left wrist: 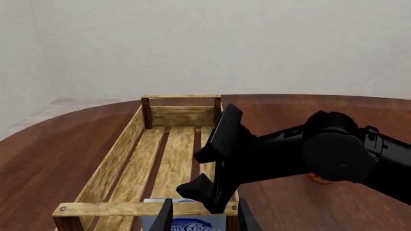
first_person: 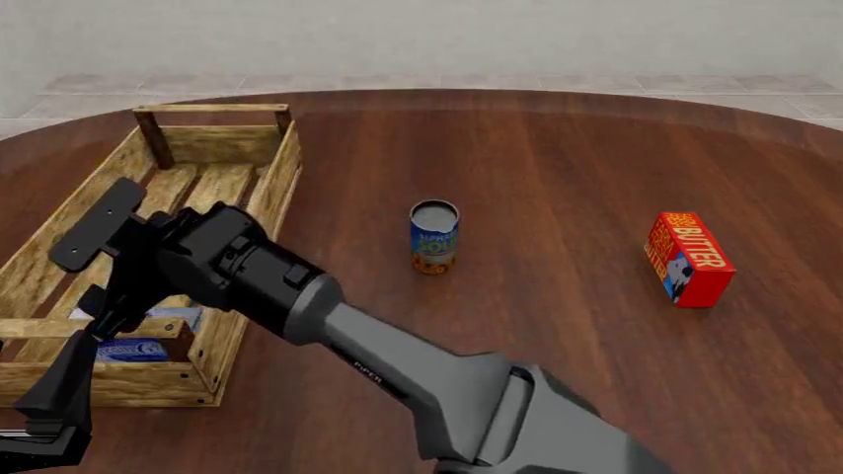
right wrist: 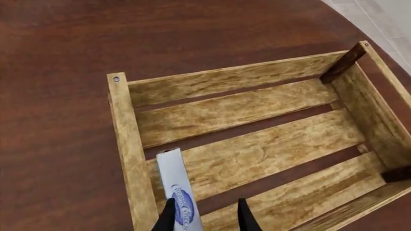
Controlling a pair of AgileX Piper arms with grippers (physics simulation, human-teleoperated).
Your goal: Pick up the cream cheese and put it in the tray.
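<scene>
Left end effector [left wrist: 205, 214] sits just outside the tray's near end wall with its fingers apart, holding nothing. It points along the tray [first_person: 270, 188], and I'd say it plays no part here. The cream cheese [right wrist: 178, 195] is already inside the tray, at the near end, right against the end wall. It stands up on a long edge rather than lying flat, logo face showing; can't tell whether it leans on the wall. The rest of the tray's slats are bare. Right end effector [right wrist: 207, 214] reaches across the desk [first_person: 554, 158] and hangs over that same end of the tray, fingers apart. One finger is level with the box and may be touching it; the other is well clear, so there's no clamp on it. Can [first_person: 433, 237] and butter box [first_person: 688, 259] stand on the desk well to the right of the tray, not involved. Judgement: pick and place look done, box released inside the tray. What's left is pulling the right arm up and out without knocking the box over. If flat is required, it isn't there yet.
</scene>
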